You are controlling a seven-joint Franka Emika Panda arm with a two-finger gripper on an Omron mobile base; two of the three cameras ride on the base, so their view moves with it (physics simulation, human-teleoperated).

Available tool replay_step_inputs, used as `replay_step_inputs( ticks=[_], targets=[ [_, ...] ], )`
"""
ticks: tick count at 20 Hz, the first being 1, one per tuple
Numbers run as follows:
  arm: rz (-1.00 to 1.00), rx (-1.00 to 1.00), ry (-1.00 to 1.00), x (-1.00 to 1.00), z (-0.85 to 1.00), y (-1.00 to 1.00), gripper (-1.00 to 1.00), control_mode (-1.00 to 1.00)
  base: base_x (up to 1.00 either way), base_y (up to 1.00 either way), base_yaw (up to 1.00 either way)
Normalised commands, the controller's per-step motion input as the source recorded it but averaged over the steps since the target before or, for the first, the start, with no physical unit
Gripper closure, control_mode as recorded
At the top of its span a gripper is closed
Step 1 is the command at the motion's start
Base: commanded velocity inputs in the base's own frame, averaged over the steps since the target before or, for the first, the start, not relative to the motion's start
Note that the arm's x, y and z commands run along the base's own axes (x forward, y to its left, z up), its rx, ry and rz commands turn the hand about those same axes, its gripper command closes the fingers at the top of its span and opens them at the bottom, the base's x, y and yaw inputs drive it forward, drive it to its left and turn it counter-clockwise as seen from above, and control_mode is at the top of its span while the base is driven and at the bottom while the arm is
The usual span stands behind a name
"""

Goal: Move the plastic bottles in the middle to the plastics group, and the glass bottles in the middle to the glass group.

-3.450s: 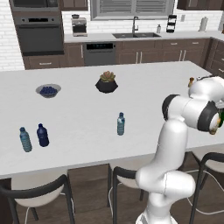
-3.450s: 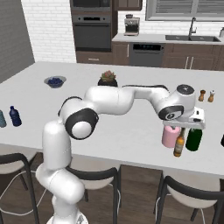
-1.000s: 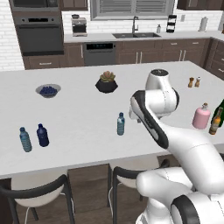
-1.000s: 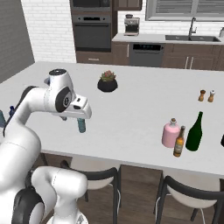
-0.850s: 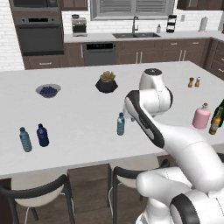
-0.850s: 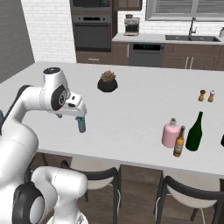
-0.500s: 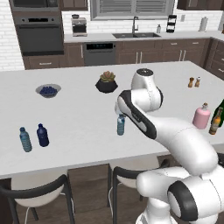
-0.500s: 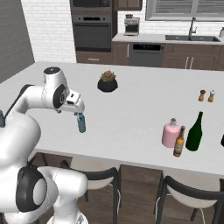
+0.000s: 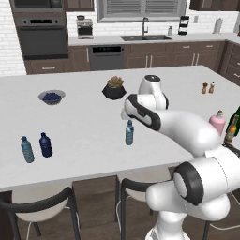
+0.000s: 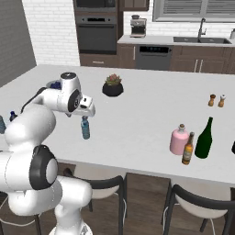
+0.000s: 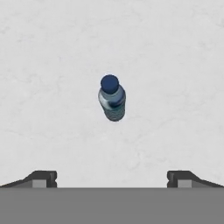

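Note:
The pale-blue ribbed water bottle (image 9: 129,133) (image 10: 85,127) stands upright mid-counter, alone. My gripper (image 9: 126,116) (image 10: 86,113) hovers just above its blue cap, open and empty. In the hand view the bottle (image 11: 112,99) is seen from above, centred ahead of the wide-apart fingertips (image 11: 43,178). The plastics group, a teal bottle (image 9: 26,149) and a navy bottle (image 9: 45,144), stands at the counter's left. The pink bottle (image 9: 217,123) (image 10: 177,140) and amber bottle (image 9: 230,131) (image 10: 187,149) stand beside the dark green bottle (image 10: 203,138) at the right.
A potted succulent (image 9: 114,88) (image 10: 113,86) sits behind the water bottle. A bowl of blueberries (image 9: 51,97) is at the far left, salt and pepper shakers (image 9: 208,87) (image 10: 216,100) at the far right. Stools (image 9: 37,206) line the counter's near edge.
The arm has swung further left and the hand has settled over the water bottle's cap. The jaws stay open. The bottles have not moved.

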Motion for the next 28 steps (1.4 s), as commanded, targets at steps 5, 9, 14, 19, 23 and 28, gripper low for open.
replay_step_inputs(
  ticks=[5, 9, 14, 19, 23, 28],
  targets=[
    [0.05, 0.00, 0.00, 0.25, -0.47, 0.12, -1.00, -1.00, 0.00, 0.00, 0.00],
    [0.02, 0.00, 0.00, 0.27, -0.25, 0.00, -1.00, -1.00, 0.00, 0.00, 0.00],
    [0.00, -0.02, 0.00, 0.16, -0.10, 0.00, -1.00, -1.00, 0.00, 0.00, 0.00],
    [0.01, -0.06, -0.03, 0.19, -0.17, 0.03, -1.00, -1.00, 0.00, 0.00, 0.00],
    [0.00, -0.10, -0.09, 0.34, -0.11, 0.02, -1.00, -1.00, 0.00, 0.00, 0.00],
    [0.01, -0.04, -0.07, 0.18, -0.01, 0.01, -1.00, -1.00, 0.00, 0.00, 0.00]
  ],
)
